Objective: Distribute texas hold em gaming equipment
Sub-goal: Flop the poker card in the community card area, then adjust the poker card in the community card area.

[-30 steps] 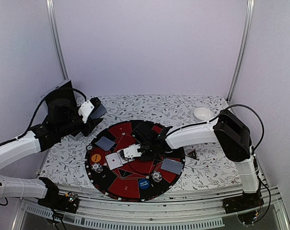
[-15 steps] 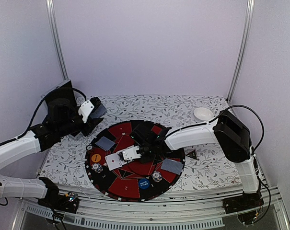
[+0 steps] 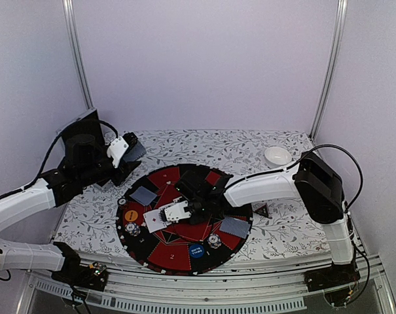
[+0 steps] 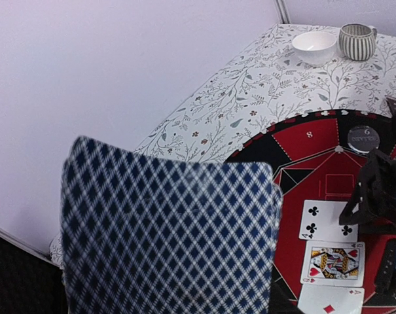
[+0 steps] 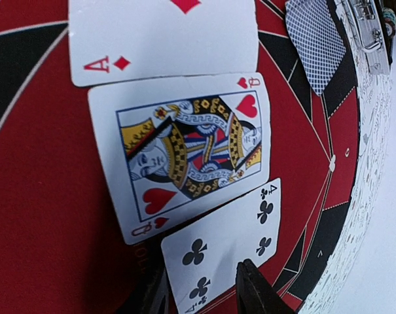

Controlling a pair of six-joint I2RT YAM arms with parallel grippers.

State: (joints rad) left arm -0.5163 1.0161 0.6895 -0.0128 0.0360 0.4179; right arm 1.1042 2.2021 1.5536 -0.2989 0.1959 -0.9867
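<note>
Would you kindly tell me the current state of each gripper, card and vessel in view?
left gripper: shut on blue-backed cards, held above the table.
right gripper: open, over the four of clubs.
four of clubs: face up, flat on the mat.
queen of hearts: face up, flat.
ace of diamonds: face up, flat.
face-down card: back up on the mat.
white bowl: upright, empty.
ribbed cup: upright.

Plain pale lilac walls (image 3: pixel 204 65) on three sides, a metal post (image 3: pixel 78 59) at each far corner. Below, a table (image 3: pixel 184 140) under white leaf-print cloth, softly and evenly lit.
</note>
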